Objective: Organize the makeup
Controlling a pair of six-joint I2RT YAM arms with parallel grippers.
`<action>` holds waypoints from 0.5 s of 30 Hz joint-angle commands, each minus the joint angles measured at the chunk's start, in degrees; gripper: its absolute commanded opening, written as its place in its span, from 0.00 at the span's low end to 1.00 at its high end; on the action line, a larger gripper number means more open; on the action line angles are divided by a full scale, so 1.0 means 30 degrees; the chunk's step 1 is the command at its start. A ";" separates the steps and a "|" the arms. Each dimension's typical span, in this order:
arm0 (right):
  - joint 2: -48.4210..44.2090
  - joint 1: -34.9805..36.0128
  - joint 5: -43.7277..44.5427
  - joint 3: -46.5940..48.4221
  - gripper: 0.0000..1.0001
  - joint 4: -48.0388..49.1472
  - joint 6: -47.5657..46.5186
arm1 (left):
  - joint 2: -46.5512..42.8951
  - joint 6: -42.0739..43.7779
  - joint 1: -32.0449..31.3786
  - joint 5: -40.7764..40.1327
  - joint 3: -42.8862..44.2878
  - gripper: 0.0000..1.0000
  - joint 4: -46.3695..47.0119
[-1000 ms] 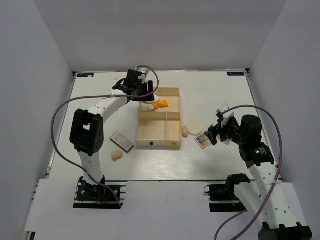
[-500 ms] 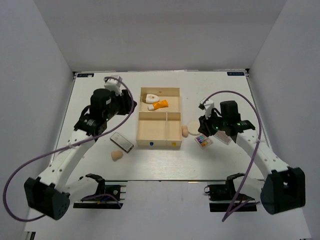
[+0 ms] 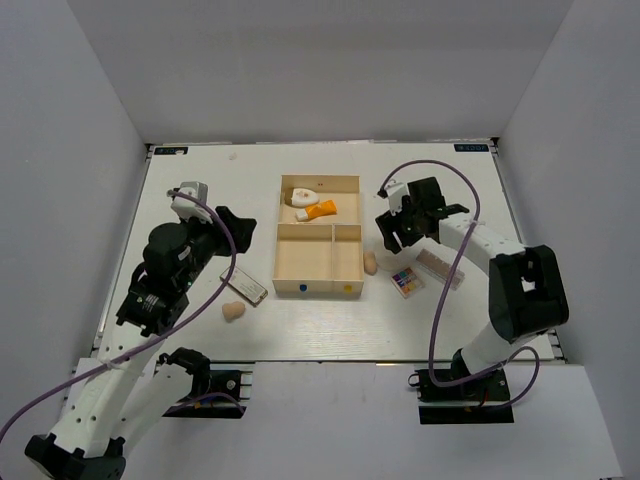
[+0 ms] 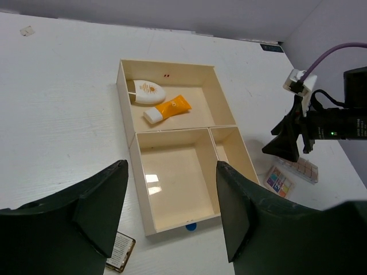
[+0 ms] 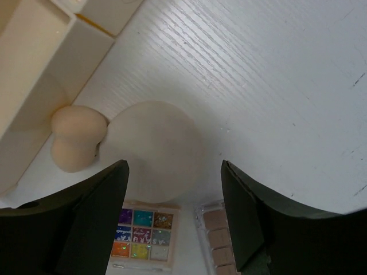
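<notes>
The orange tube point(image 3: 322, 209) and white teardrop piece point(image 3: 299, 197) lie in the back compartment of the wooden box point(image 3: 318, 270); both also show in the left wrist view, the tube point(image 4: 167, 108) and the teardrop point(image 4: 146, 91). My left gripper point(image 3: 232, 222) is open and empty, left of the box, above the table point(image 4: 172, 212). My right gripper point(image 3: 392, 232) is open and empty, hovering over the round cream puff point(image 5: 153, 150). A beige sponge point(image 5: 75, 137) touches the puff beside the box. The multicoloured palette point(image 5: 143, 236) and a beige palette point(image 5: 221, 240) lie just nearer.
A white, dark-rimmed flat palette point(image 3: 243, 283) and a second beige sponge point(image 3: 233, 311) lie on the white table left of the box. The box's two front compartments point(image 4: 175, 180) hold nothing. White walls enclose the table on three sides.
My left arm has drawn back from the box's back compartment toward the near left. My right arm has moved left and down over the cream puff.
</notes>
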 commanded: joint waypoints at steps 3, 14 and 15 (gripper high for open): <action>0.1144 -0.0088 0.1422 0.1169 0.69 0.0433 0.0299 | -0.0036 -0.0136 -0.0095 0.0381 -0.0498 0.73 0.0256; 0.3430 -0.0351 0.0604 0.1345 0.66 -0.0738 -0.0169 | 0.0111 -0.0135 -0.0095 0.1231 -0.0528 0.73 0.0315; 0.3577 -0.0322 0.0545 0.1403 0.64 -0.0826 -0.0169 | 0.0082 -0.0107 -0.0095 0.1232 -0.0528 0.73 0.0315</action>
